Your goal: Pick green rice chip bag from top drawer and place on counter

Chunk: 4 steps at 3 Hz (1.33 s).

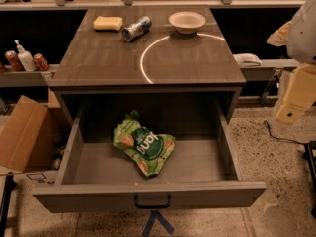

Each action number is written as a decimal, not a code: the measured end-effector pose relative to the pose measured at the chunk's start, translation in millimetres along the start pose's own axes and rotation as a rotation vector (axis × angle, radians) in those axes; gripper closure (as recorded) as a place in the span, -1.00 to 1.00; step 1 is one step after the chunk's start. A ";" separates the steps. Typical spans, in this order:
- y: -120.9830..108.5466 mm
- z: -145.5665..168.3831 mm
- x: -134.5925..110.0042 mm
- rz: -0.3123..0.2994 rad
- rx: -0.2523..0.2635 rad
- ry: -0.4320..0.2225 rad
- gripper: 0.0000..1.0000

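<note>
The green rice chip bag point(143, 144) lies crinkled on the floor of the open top drawer point(148, 194), left of centre and toward the back. The drawer is pulled fully out, with its dark handle point(152, 202) at the front. The counter point(103, 58) above it carries a thin white arc mark point(148, 51). My gripper point(295, 95) is at the right edge of the view, beside the cabinet and above the floor, far from the bag and holding nothing that I can see.
On the back of the counter sit a yellow sponge point(108, 23), a can lying on its side point(137, 28) and a white bowl point(187, 21). A cardboard box point(24, 135) stands on the floor at left. Cans and a bottle point(24, 59) stand on a left shelf.
</note>
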<state>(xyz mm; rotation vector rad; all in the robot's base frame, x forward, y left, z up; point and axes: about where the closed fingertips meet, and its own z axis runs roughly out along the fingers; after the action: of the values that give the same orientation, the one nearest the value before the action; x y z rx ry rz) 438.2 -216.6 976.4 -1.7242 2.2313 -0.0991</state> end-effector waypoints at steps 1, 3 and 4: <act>0.1 0.2 -0.1 0.000 0.000 0.000 -1.00; 59.1 97.2 -42.3 -0.008 -0.197 -0.146 -1.00; 85.2 134.2 -67.0 0.017 -0.272 -0.243 -1.00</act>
<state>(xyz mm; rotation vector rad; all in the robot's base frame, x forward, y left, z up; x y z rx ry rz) 412.7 -111.3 842.2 -1.7403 2.1544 0.4141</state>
